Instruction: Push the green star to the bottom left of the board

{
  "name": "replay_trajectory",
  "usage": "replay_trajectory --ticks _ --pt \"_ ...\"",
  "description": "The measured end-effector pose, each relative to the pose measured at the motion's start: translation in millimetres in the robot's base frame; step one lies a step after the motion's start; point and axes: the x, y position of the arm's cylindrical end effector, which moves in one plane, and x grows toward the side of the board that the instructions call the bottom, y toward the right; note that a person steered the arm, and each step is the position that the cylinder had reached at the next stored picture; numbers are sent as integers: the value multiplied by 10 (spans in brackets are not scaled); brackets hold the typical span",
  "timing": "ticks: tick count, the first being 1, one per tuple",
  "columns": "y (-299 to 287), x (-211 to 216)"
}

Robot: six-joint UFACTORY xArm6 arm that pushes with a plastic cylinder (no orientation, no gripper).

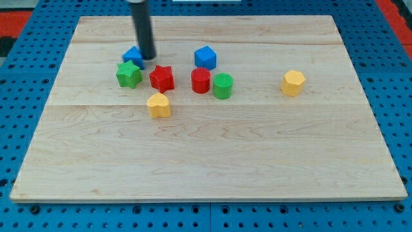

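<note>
- The board [206, 148] was pale wood, lying on a blue pegboard [26, 96] that framed it on all sides.
- My tip [147, 58] stood in the board's upper left part, at the end of a dark rod coming down from the view's top.
- There was no pincer on the arm, only the rod, so nothing could be wide, narrow or holding.
- The tip was just beside a blue block [132, 55], on its right; whether they touched I could not tell.
- The green star [129, 75] sat just below the blue block, at the view's left of the cluster, below and left of the tip and apart from it.
- The star lay in the upper left part of the board, well apart from the bottom left corner.
- A red star [161, 78] sat just right of the green star, below the tip.
- A yellow block [158, 105] lay below the red star, near it.
- A blue cube [205, 57] sat right of the tip, apart from it.
- A red cylinder [201, 80] and a green cylinder [223, 86] stood side by side below the cube, seemingly touching.
- A yellow hexagon [293, 83] lay alone toward the view's right, well apart from the rest.
</note>
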Motion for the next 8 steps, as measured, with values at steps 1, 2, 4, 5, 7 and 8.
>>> replay_trajectory --ticks 1,2,4,5,7,8 --pt "-156 103" --pt "294 139" --pt "-85 379" --pt "-102 552" --pt "-472 746" --pt "-577 789"
